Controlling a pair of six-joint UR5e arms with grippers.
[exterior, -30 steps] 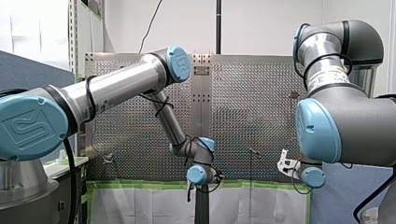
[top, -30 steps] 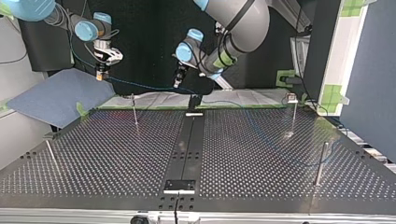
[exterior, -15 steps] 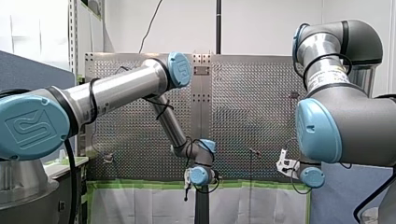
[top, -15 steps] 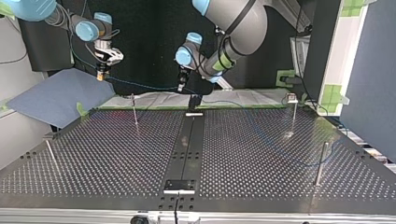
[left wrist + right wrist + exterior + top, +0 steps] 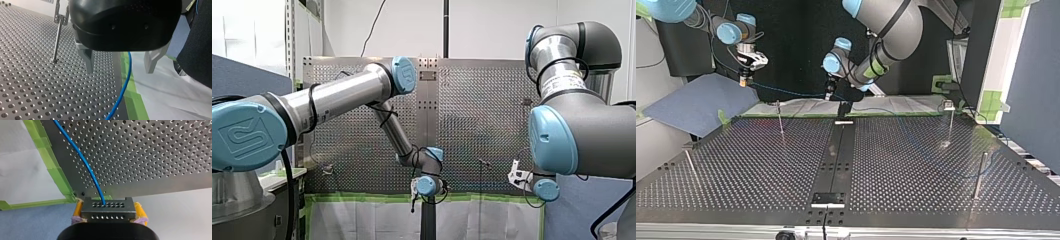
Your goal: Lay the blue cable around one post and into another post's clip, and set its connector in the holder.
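- Right wrist view: your right pincer (image 5: 108, 213) pinches the connector (image 5: 108, 208), with a yellow pad (image 5: 78, 210) on each short side of the block. The blue cable (image 5: 82, 160) leaves the connector's holed face and crosses the green-taped edge (image 5: 53, 167) onto the surface (image 5: 150, 157).
- Left wrist view: your left pincer (image 5: 120, 62) is spread. Its metal fingers (image 5: 88, 60) stand either side of the cable, and neither shows contact with it. A clip post (image 5: 58, 37) stands beyond, on the surface.
- Top view: both pincers hang off the surface's arm-side edge, with the cable strung in the air between them. A fainter run lies on the surface toward a plain post (image 5: 979, 175) near the edge at this view's right. Whether it wraps that post cannot be told.
- Handling, cable: judge it thin, light and limp. It will sag and follow tension rather than hold a shape. Its smooth jacket will probably slide through bare metal fingers, which suits guiding it more than pulling it.
- Handling, connector: judge it small, rigid and light, and the only firm part of the line.
- Where to hold: keep the connector by its flat sides, as it is held now. Take the cable a short way along from the connector, closing lightly so that it can feed around a post.
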